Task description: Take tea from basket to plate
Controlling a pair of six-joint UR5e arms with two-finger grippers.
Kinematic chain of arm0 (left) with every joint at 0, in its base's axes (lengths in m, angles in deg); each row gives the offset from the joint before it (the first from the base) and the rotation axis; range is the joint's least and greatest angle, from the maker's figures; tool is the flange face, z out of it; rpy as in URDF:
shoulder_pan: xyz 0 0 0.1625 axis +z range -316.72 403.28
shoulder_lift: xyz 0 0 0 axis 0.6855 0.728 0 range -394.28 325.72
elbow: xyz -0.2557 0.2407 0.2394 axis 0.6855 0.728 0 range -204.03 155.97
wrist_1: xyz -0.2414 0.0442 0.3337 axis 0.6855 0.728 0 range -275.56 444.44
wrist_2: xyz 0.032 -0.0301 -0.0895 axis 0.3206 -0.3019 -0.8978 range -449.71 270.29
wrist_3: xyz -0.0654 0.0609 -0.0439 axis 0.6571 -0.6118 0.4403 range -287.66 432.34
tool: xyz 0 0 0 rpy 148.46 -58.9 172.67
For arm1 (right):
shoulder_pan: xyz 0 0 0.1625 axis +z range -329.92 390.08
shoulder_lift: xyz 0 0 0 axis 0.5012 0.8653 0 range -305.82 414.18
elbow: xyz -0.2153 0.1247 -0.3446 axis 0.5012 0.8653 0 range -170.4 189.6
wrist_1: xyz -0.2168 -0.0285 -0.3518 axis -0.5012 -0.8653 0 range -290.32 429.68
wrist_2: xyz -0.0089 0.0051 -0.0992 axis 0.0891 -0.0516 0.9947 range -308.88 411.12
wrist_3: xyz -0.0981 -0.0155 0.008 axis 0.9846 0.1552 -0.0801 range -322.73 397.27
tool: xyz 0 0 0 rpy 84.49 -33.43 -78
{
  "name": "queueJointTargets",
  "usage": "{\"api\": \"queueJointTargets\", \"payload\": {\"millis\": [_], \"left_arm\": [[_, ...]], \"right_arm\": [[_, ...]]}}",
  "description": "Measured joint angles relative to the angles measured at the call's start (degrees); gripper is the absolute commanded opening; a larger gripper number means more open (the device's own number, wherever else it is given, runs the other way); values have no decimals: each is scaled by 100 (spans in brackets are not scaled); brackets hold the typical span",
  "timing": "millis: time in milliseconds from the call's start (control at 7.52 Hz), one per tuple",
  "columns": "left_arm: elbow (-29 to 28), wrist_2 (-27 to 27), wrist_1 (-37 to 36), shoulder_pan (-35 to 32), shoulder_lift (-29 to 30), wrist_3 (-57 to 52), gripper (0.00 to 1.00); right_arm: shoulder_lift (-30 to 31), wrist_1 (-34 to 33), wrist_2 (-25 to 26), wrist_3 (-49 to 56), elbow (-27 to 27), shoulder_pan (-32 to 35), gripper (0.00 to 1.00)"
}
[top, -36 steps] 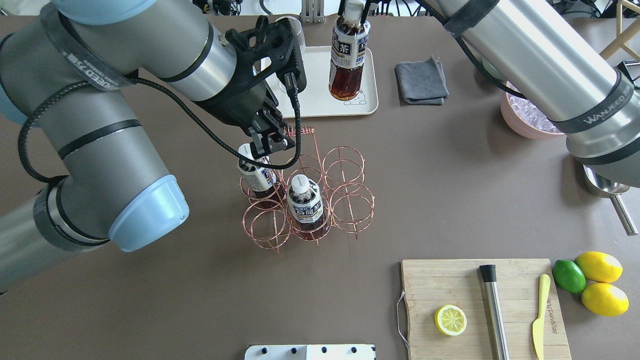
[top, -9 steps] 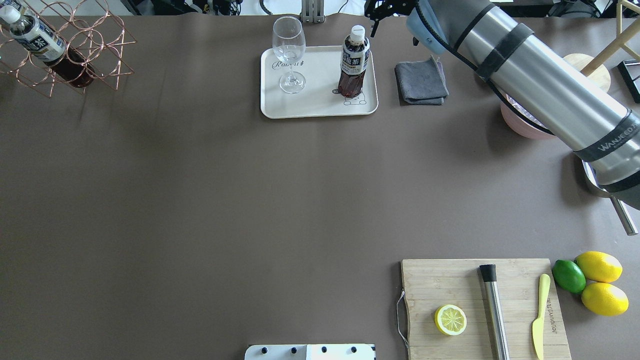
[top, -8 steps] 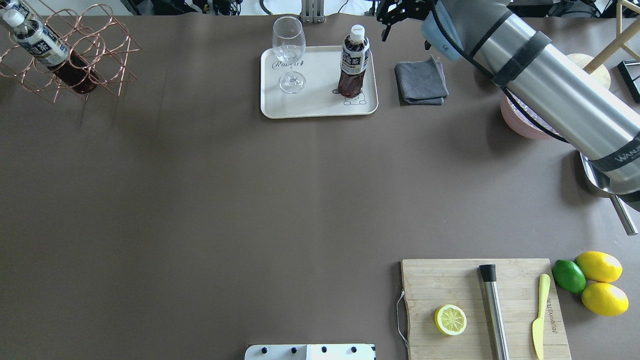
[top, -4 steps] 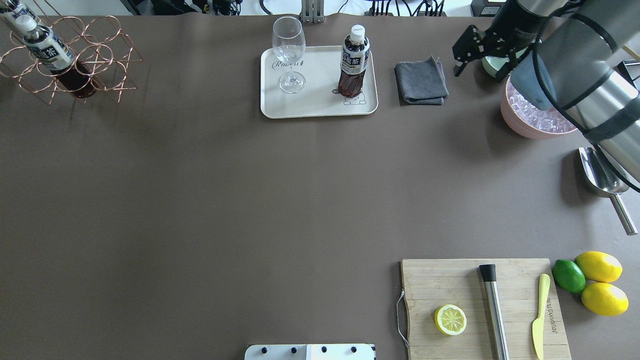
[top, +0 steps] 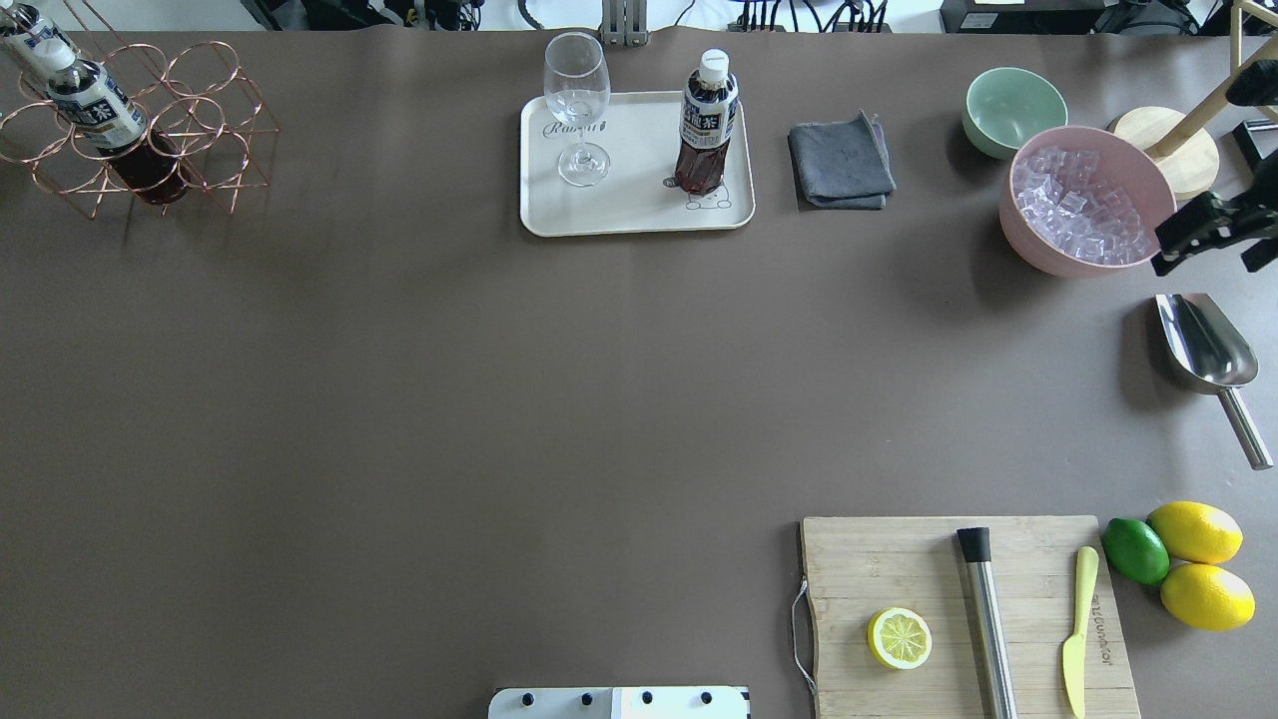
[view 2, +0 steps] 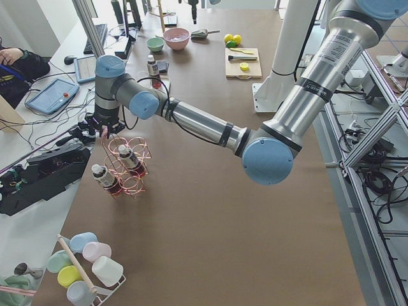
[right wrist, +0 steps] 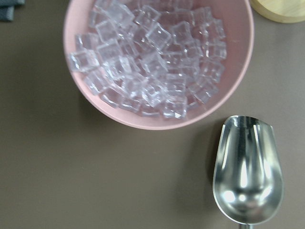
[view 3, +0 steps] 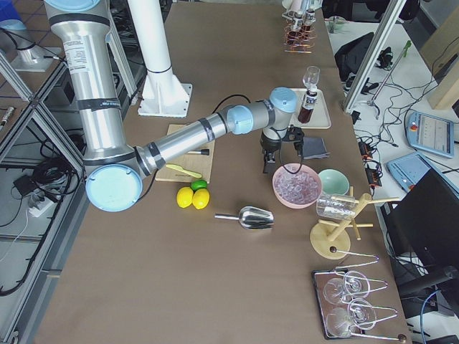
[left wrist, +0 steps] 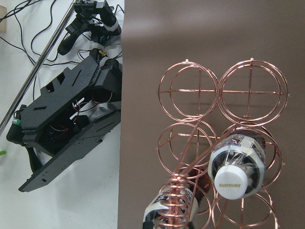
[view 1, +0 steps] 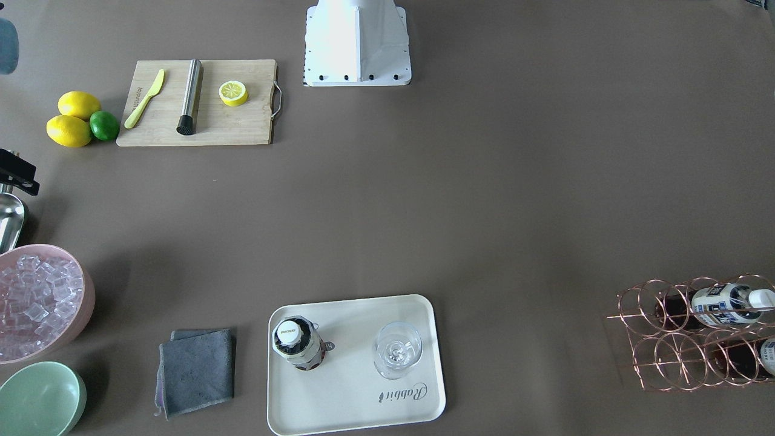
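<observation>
One tea (top: 707,125) (view 1: 296,344) stands upright on the plate (top: 639,200) (view 1: 351,399), next to the bear drawing. At the table's far-left corner is the basket (top: 190,140) (view 1: 660,333) (view 2: 131,159) with two more bottles (top: 95,105) (left wrist: 236,171) in its rings. My left gripper (view 2: 104,129) is at the basket's twisted handle (left wrist: 178,200), shut on it. My right gripper (top: 1205,262) (view 3: 281,166) hangs open and empty beside the pink ice bowl, far from the plate.
A wine glass (top: 577,105) shares the plate. To its right lie a grey cloth (top: 841,163), a mint bowl (top: 1014,110), a pink bowl of ice (top: 1083,200) and a metal scoop (top: 1208,350). A cutting board (top: 963,609) and citrus fruit (top: 1193,564) sit front right.
My right arm has left the tea on the plate and swung away right to the ice bowl. The basket, with two bottles, went to the far-left corner and has shifted slightly there.
</observation>
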Motion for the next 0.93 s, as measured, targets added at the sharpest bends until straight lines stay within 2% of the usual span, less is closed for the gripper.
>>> {"api": "queueJointTargets", "payload": {"millis": [399, 665, 931], "left_arm": [[3, 33, 75, 3, -61, 2, 0], [-13, 40, 269, 4, -177, 11, 0], [-49, 44, 324, 25, -203, 23, 0]], "right_arm": [[1341, 10, 56, 1743, -52, 1009, 100], [1553, 11, 26, 2287, 175, 1628, 100], [1565, 11, 20, 2359, 369, 1917, 100]]}}
